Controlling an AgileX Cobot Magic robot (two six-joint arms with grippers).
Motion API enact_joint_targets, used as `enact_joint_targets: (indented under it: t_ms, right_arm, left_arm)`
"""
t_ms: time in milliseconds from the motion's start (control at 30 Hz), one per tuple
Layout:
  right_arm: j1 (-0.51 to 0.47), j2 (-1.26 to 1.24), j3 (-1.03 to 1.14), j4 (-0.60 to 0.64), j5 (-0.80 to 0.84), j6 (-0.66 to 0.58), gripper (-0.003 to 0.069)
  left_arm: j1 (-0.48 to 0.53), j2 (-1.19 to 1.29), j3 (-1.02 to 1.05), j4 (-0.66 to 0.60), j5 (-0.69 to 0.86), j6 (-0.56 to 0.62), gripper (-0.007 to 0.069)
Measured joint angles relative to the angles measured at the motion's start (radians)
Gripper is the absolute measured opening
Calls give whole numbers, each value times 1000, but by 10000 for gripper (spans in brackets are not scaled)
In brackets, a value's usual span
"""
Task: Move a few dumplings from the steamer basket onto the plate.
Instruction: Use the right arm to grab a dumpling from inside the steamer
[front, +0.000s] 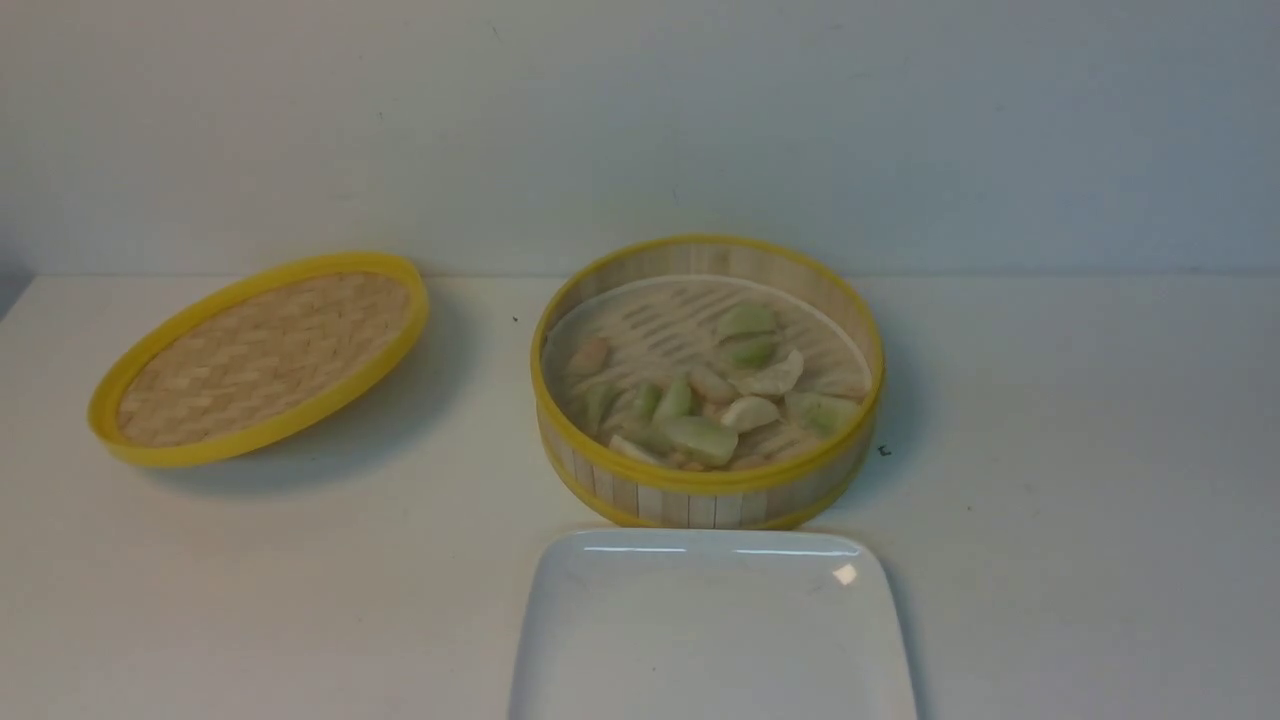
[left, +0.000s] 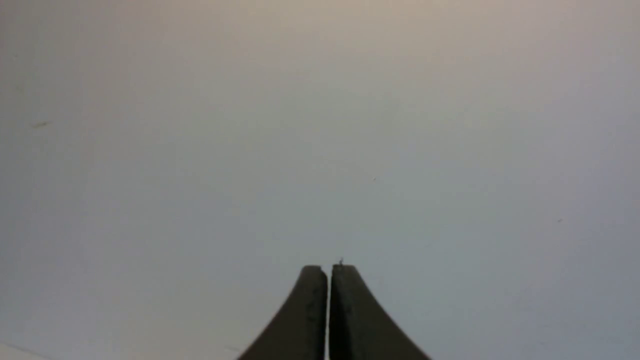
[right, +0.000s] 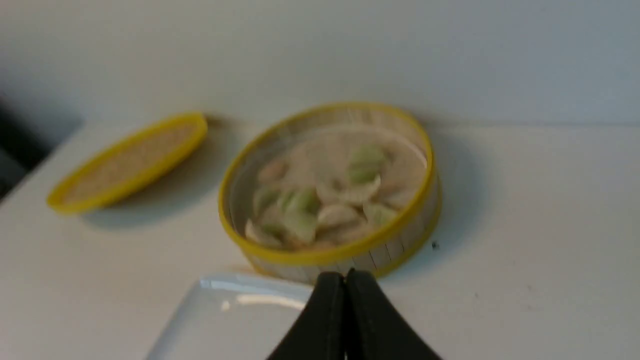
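Note:
The steamer basket (front: 706, 498) stands at the table's middle, its yellow rim round a slatted floor. Several dumplings (front: 700, 438), pale green, cream and pinkish, lie heaped toward its near side. Just in front of it sits the white square plate (front: 710, 640), bare. Neither arm shows in the front view. My right gripper (right: 345, 274) is shut with nothing in it, hovering on the near side of the steamer basket (right: 330, 255) beside the plate (right: 220, 320); dumplings (right: 305, 215) show blurred beyond it. My left gripper (left: 328, 267) is shut, holding nothing, pointed at the bare pale wall.
The flat woven lid (front: 262, 356) with its yellow rim lies at the left of the table, tilted up on one side; it also shows as the lid (right: 127, 162) in the right wrist view. A pale wall rises behind the table's far edge.

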Motion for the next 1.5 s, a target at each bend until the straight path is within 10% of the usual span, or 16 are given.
enact_joint_targets:
  t_ms: [467,900,1233,1500]
  right_arm:
    - [81,508,-561,72,231,-204,-10]
    - [416,895,-643,-305,204,-86,64]
    - [439,1210,-737,-404,48,-3,353]
    - [447,1411,-878,-468,13,-11,411]
  left_arm:
    - [0,693,-804,-30,1355,96,-6]
    - [-17,1053,-814,-208,1380,412,-6]
    - [-23,1055,-815,-209,1435,428,-6]
    - [-23,1055,-816,-198,1448,428,-6]
